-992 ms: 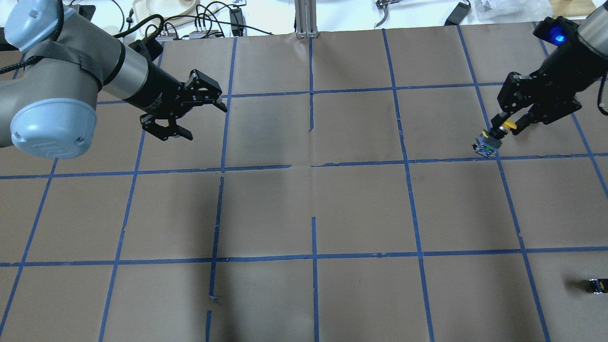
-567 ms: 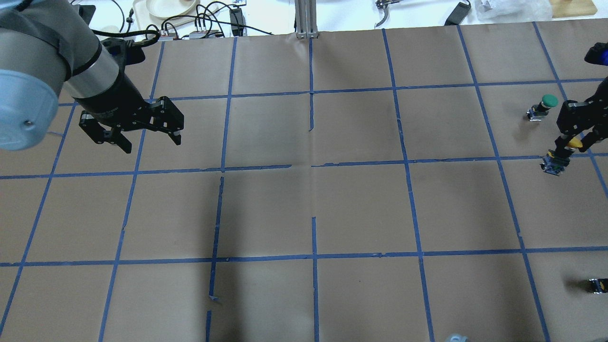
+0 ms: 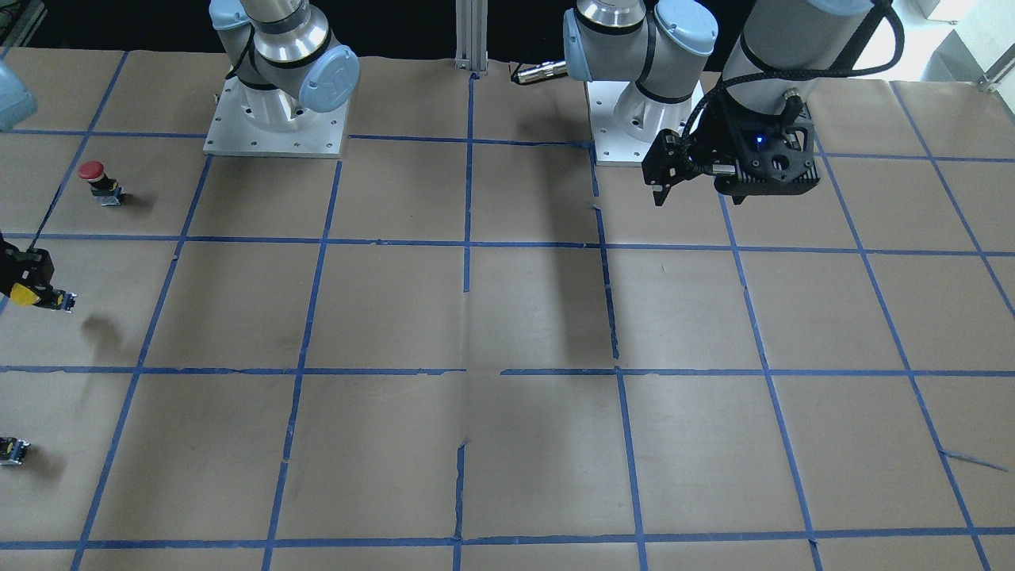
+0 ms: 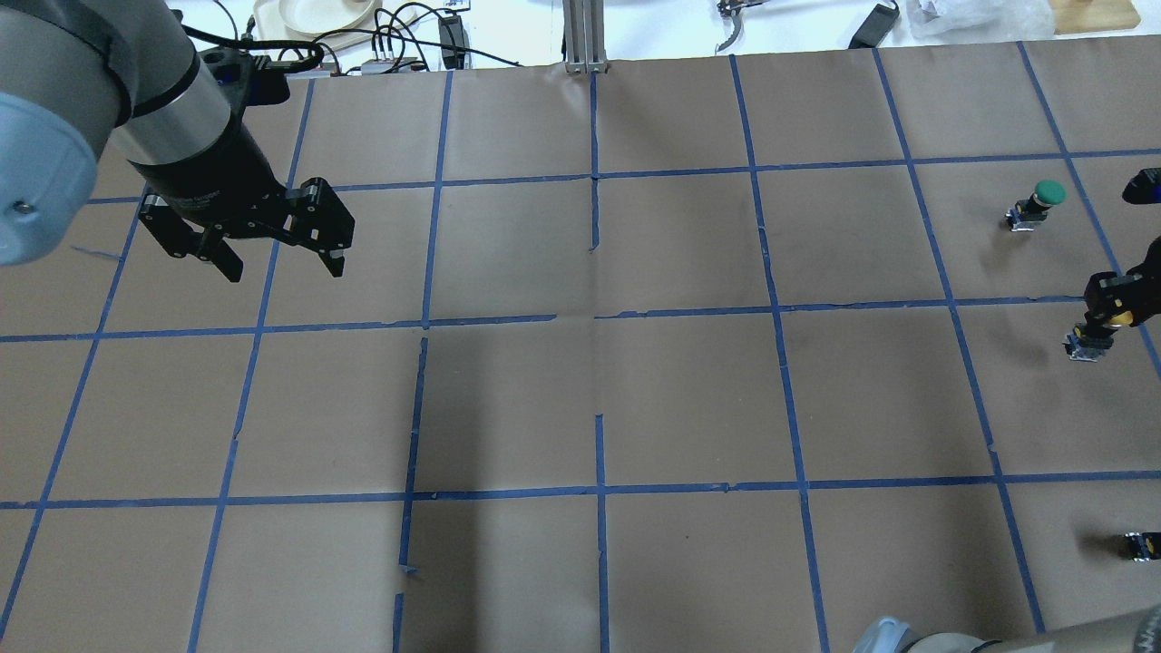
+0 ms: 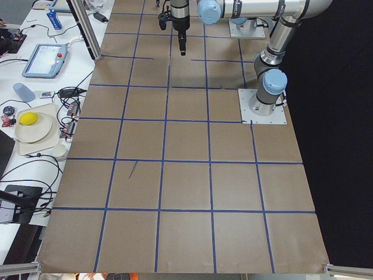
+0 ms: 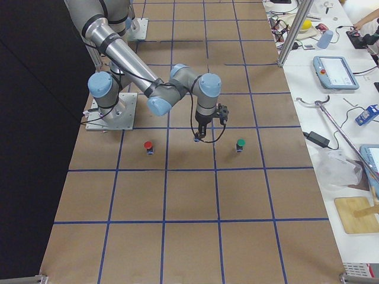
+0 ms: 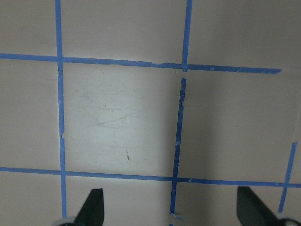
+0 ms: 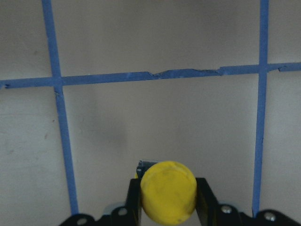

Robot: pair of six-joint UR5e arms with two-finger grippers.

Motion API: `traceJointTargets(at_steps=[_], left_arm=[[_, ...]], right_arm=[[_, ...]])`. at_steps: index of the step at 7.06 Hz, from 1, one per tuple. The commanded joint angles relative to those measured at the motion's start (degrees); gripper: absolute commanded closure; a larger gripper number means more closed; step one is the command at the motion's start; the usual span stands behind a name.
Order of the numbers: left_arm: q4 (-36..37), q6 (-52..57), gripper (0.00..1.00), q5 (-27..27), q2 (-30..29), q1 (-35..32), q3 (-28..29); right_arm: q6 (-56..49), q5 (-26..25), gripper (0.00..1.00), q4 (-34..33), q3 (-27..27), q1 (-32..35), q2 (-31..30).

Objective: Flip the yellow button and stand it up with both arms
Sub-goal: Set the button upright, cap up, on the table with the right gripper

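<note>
Our right pincer (image 8: 168, 206) is clamped on the yellow button (image 8: 168, 189), fingers on either side just under the cap. The cap faces the wrist camera and the contact base points away, toward the surface (image 4: 689, 399). In the overhead view the button sits at the far right, tilted, between the green button (image 4: 1043, 201) and the red button. Its shadow in the front view lies apart from it, so we judge it to be held in the air. Our left pincer (image 4: 283, 263) hangs released and empty over the left side, well apart from the button.

With the base already downward, we take the step in hand to be standing the button on it. To do it well, we should:

- Bring the button's axis plumb first. From above it reads as slanted, and a slanted base would touch on one edge and tip.
- Descend slowly over bare paper, away from the tape lines and well away from the green and red (image 3: 95, 178) buttons.
- Stop once the base rests flat. Pressing further could skid the contacts.
- Part the fingers gently and evenly. The cap is wide and the base small, so we expect it to be top-heavy, and a dragging finger could topple it.
- Retreat straight up along the button's axis.

If it wobbles, the left pincer could steady it, though it would first have to cross the whole surface.
</note>
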Motion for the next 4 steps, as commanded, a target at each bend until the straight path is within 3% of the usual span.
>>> traceJointTargets(at_steps=[1, 2, 3, 4], left_arm=[[0.1, 0.2, 0.0, 0.1, 0.2, -0.3, -0.7], [0.1, 0.2, 0.0, 0.1, 0.1, -0.3, -0.7], [-0.1, 0.3, 0.0, 0.0, -0.1, 0.1, 0.8], [-0.1, 0.2, 0.0, -0.2, 0.8, -0.1, -0.4]], right_arm=[[-1.7, -0.5, 0.93, -3.1, 3.2, -2.2, 0.1], [-1.7, -0.3, 0.91, -3.1, 3.9, -3.0, 0.1], [-1.8, -0.1, 0.8, -3.1, 3.9, -3.0, 0.3], [-1.9, 0.0, 0.58, -3.2, 4.0, -2.9, -0.1]])
